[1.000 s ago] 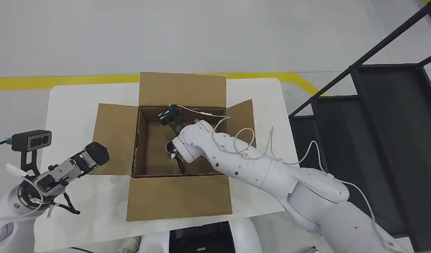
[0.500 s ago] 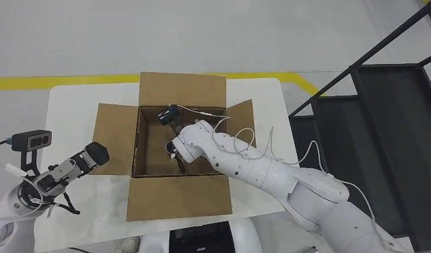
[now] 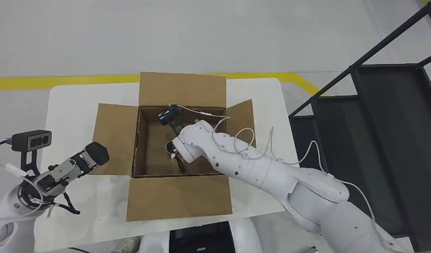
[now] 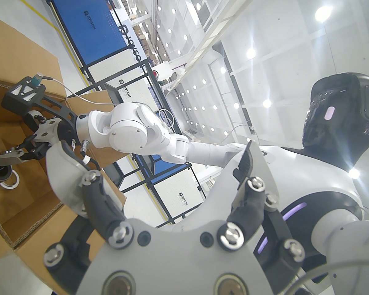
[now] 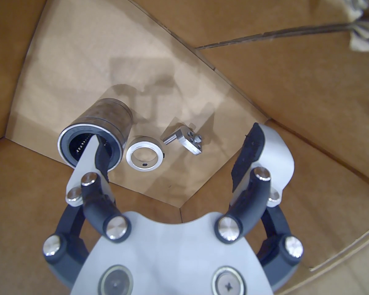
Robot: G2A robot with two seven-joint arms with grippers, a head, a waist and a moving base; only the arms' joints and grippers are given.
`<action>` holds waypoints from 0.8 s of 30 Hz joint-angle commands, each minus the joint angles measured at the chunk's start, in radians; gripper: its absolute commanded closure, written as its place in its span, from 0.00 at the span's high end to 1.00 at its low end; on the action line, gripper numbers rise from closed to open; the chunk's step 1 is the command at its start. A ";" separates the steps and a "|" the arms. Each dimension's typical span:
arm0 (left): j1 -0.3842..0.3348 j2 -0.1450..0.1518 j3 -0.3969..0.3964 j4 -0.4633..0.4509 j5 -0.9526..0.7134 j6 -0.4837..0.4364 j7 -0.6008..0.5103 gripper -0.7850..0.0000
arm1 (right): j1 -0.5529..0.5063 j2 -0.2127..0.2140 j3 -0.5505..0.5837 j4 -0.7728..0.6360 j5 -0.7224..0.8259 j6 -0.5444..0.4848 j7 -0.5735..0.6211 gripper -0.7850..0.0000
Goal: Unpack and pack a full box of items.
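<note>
While the right hand [image 5: 173, 139] is hovering wide open and empty, the shiny steel cylinder [image 5: 110, 115] is sitting on the floor of the brown cardboard box [image 5: 279, 72], probably heavy, rigid and slick, so I'm guessing grab across its barrel.

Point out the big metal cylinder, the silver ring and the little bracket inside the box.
metal cylinder [image 5: 114, 118], right wrist view, side wall.
silver ring [image 5: 129, 155], right wrist view, rim.
small bracket [image 5: 189, 142], right wrist view, flat face.

An industrial hall: high ceiling [image 4: 264, 16] with rows of lamps [image 4: 252, 53], blue panel racks [image 4: 89, 29], yellow floor line [image 3: 67, 82], black steel stairs [image 3: 390, 118].
</note>
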 commanded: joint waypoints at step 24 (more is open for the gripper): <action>0.000 0.000 0.000 0.000 0.000 0.000 0.000 1.00 | -0.127 0.053 0.109 -0.210 -0.072 -0.219 -0.006 1.00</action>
